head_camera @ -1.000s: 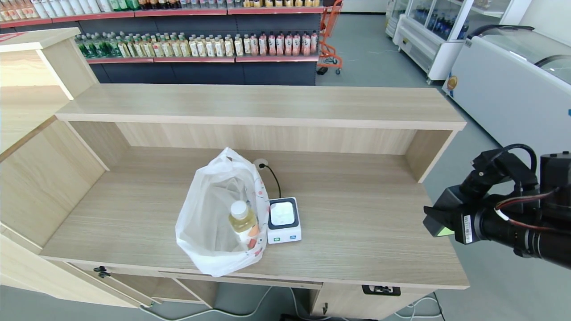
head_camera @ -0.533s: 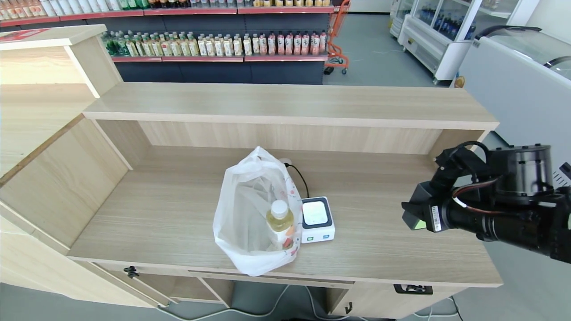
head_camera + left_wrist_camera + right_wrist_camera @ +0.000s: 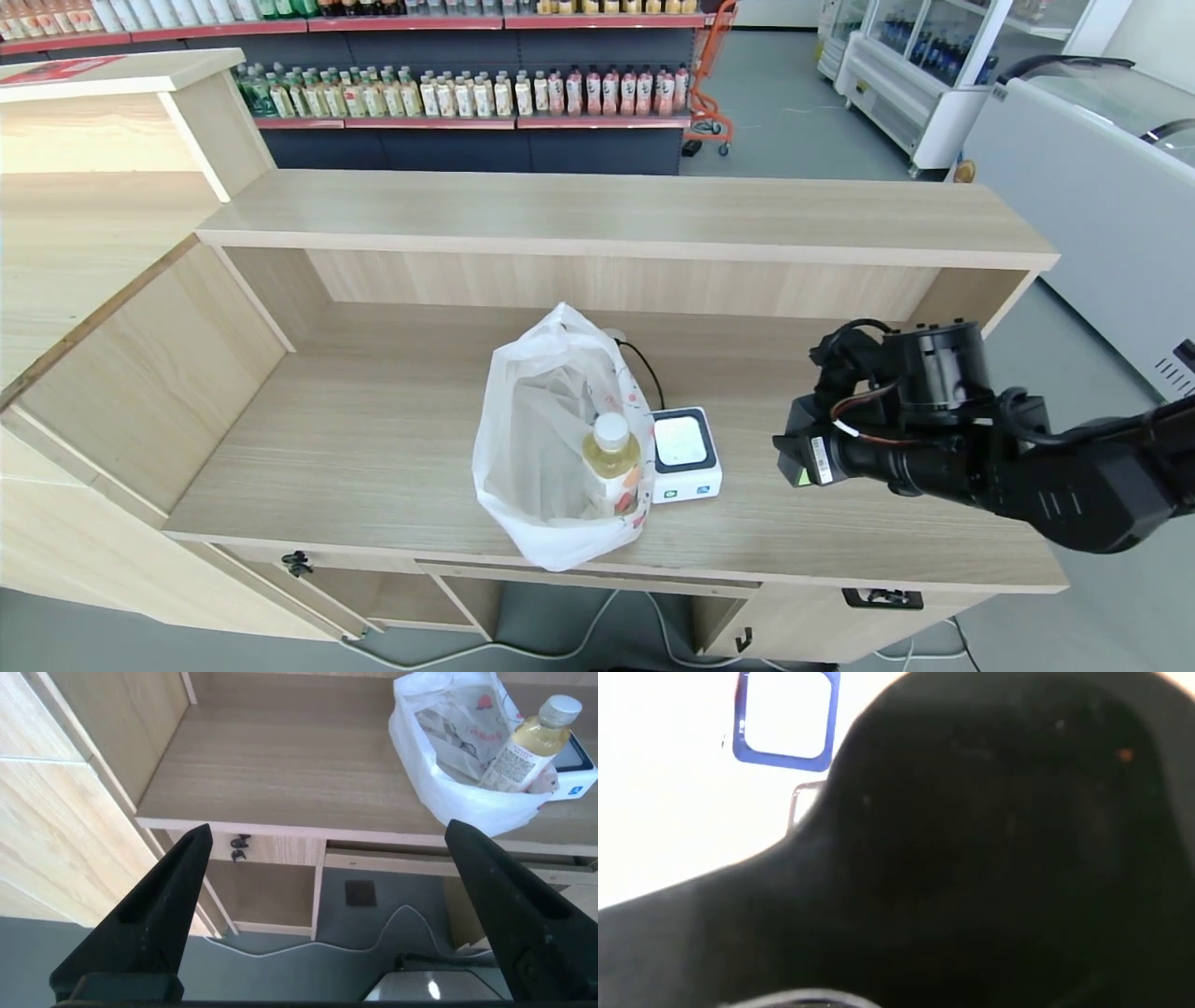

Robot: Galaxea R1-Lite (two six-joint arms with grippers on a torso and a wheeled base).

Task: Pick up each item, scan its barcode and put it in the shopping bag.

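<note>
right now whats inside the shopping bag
One bottle with a white cap and pale yellow drink stands against the wall of the shopping bag nearest the scanner. The crumpled plastic covers the bag's bottom, so anything lying flat there cannot be seen.

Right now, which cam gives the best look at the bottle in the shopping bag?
Left wrist view: the bottle shows cap, juice and label from the side, leaning in the shopping bag. Head view shows it from above: cap and shoulders, label foreshortened. Right wrist view: too blurred to tell.
</note>
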